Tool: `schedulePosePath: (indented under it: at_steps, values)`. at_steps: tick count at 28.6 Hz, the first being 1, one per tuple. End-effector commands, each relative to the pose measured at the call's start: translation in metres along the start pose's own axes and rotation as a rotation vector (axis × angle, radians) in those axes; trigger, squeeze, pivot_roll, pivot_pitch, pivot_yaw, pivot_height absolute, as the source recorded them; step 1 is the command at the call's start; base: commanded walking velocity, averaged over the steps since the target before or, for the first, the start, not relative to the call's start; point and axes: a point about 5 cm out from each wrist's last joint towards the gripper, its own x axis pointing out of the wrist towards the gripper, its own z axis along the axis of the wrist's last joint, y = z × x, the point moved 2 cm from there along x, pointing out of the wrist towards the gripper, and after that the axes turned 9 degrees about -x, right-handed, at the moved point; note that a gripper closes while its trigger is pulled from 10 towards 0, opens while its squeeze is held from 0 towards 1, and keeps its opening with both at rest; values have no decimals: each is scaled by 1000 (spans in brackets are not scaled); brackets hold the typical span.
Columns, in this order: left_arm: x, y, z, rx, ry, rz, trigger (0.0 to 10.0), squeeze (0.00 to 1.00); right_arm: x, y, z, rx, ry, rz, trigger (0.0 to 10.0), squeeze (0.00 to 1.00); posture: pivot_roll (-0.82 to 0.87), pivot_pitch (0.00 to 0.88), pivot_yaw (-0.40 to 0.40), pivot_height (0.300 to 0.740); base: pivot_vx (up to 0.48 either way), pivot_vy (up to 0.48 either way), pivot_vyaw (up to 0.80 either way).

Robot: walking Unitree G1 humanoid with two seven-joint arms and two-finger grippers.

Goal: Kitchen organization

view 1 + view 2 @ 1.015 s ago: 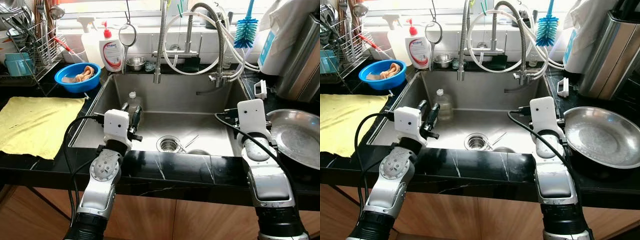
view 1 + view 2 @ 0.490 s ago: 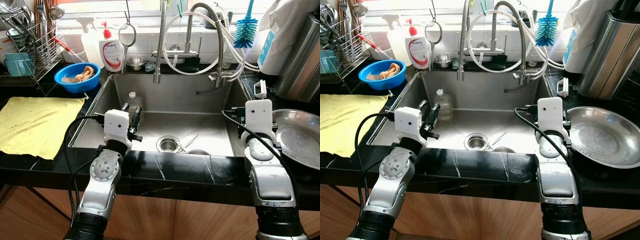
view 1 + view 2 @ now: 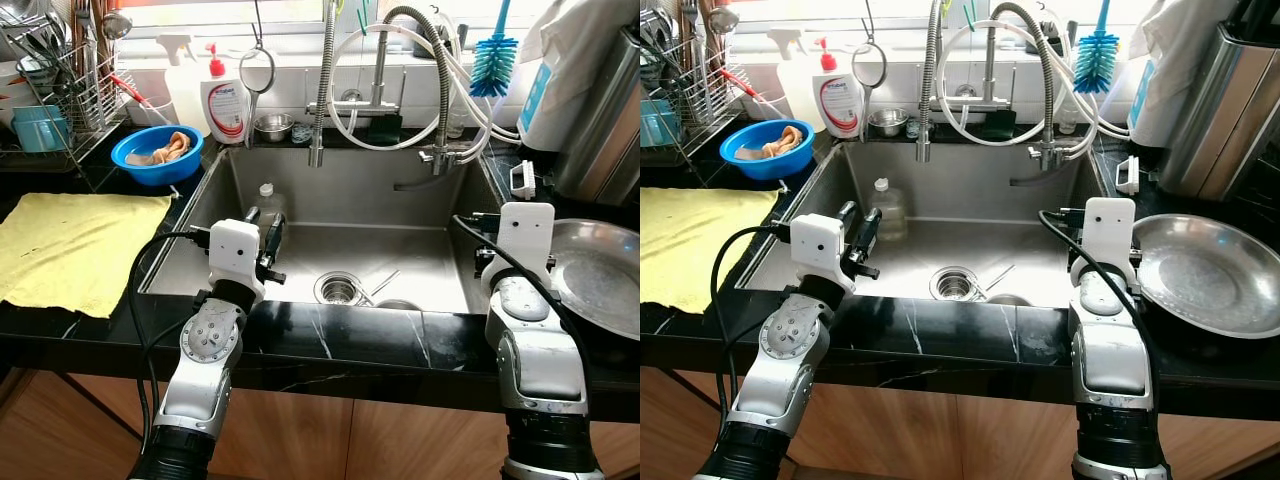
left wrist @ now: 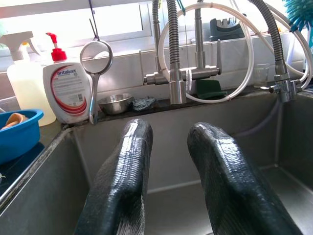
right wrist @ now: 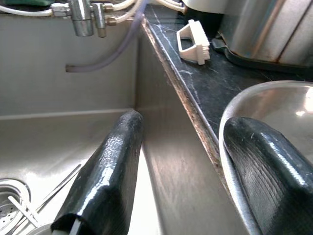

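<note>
— Where's the right gripper [image 5: 181, 161]?
— At the sink's [image 3: 300, 200] right wall, fingers wide apart and empty, one over the steel pan's [image 3: 600, 275] rim.
— The left gripper [image 4: 168, 181]?
— Spread, empty, above the near-left basin.

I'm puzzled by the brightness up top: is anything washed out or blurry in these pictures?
Left eye view: window strip above the faucet is blown out white. Left wrist view: same glare behind the soap bottle; fingers close and soft. Right wrist view: pan rim shines; fingers blurred.
</note>
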Motion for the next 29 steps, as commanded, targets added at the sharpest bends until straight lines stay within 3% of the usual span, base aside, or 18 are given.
schedulePosePath:
  at_steps: [1,6,10,17,20,29]
  values:
    - [-1,2,-1,-8,12,3,10000,0,-1,-3,10,37,-24,-28,10000,0,-106,0,36,740,0,0,0]
    - [1,2,0,-7,10,0,10000,0,-5,-13,34,46,-153,-89,10000,0,-109,0,39,740,0,0,0]
    - [1,1,-1,-7,11,-4,10000,0,-8,-22,38,50,-200,-142,10000,0,-112,0,41,740,0,0,0]
    - [1,0,-2,-9,14,-11,10000,0,-4,-17,16,51,-72,-116,10000,0,-112,0,40,740,0,0,0]
    - [0,-1,-2,-8,14,-14,10000,0,-2,-8,1,161,26,-62,10000,0,-113,0,40,740,0,0,0]
    - [0,1,-1,-7,12,-10,10000,0,-1,-4,4,187,43,-41,10000,0,-107,0,35,740,0,0,0]
